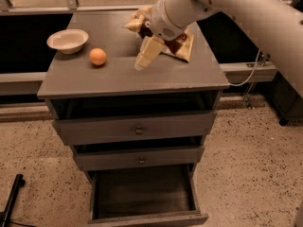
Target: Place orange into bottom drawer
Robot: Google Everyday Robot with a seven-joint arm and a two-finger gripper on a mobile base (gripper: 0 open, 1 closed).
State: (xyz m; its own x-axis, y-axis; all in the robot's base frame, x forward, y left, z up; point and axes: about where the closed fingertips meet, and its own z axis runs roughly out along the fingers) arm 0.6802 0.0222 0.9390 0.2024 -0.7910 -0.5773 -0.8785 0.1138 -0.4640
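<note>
The orange (98,56) lies on the grey cabinet top (118,74), left of centre, next to the white bowl (67,40). The bottom drawer (144,193) is pulled out, showing its dark grey inside with nothing in it. My gripper (142,63) hangs from the white arm above the middle of the cabinet top, to the right of the orange and apart from it. It holds nothing that I can see.
A brown snack bag (177,39) lies on the back right of the cabinet top, partly behind the arm. The two upper drawers (137,129) with small knobs are slightly ajar. A white cable (246,77) hangs at the right. A dark object (12,195) stands on the speckled floor at the lower left.
</note>
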